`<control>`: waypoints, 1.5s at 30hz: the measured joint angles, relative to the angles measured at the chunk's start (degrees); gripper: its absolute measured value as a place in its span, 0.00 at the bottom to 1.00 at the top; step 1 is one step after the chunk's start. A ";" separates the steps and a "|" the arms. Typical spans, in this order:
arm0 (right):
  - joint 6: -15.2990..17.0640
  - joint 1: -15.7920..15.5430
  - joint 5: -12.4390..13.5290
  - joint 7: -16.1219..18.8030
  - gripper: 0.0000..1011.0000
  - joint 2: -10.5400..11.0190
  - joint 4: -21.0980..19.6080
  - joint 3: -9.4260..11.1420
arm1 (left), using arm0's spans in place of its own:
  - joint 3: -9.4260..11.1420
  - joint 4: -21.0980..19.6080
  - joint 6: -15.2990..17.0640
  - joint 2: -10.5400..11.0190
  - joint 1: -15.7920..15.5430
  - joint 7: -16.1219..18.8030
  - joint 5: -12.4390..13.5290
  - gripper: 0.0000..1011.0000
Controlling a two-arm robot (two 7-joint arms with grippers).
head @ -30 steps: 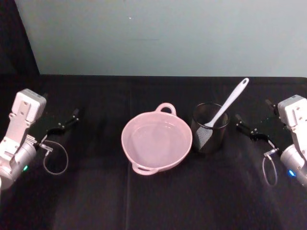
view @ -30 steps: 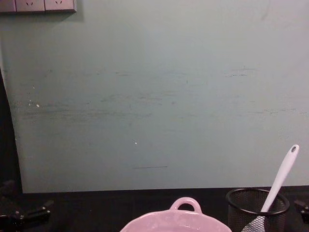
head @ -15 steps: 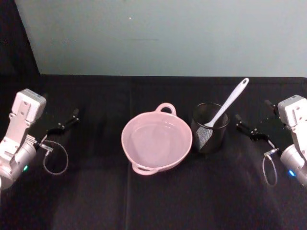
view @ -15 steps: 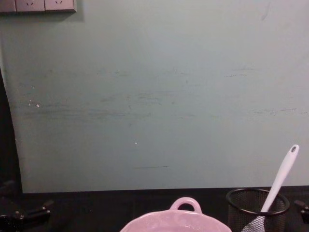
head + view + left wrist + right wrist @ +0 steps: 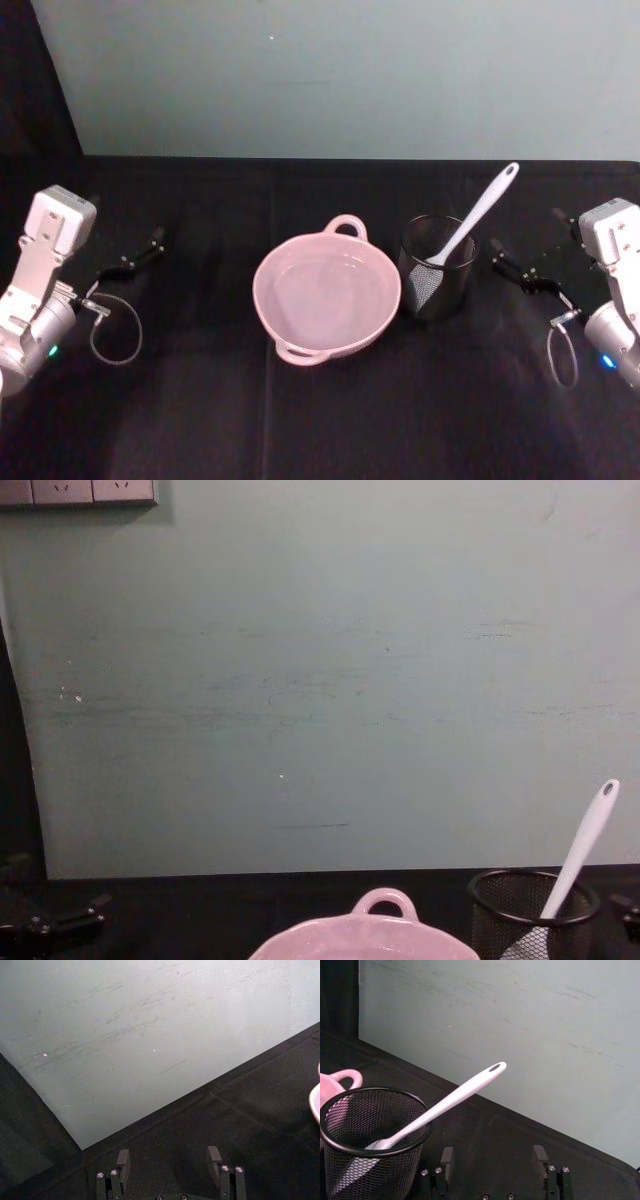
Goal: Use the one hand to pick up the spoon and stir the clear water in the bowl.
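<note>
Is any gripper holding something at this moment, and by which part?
Nothing is held. The left gripper and right gripper are open and empty; the spoon leans in the black mesh cup.

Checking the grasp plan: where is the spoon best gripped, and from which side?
Take the spoon on its bare upper handle, above the mesh cup rim. Its blade sits down in the cup and the handle leans toward the robot's right, so the open right hand on that side likely reaches it best, closing across the slim handle.
</note>
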 joint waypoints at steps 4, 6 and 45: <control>-0.04 -0.08 -0.03 0.01 0.99 -0.01 -0.01 0.10 | 0.00 0.00 0.00 0.00 0.00 0.00 0.00 1.00; -0.45 -0.85 -0.04 -0.08 0.99 -0.01 -0.45 0.78 | 0.00 0.00 0.00 0.00 0.00 0.00 0.00 1.00; 2.99 1.31 27.62 16.57 0.99 -13.16 3.65 12.27 | 0.00 0.00 0.00 0.00 0.00 0.00 0.00 1.00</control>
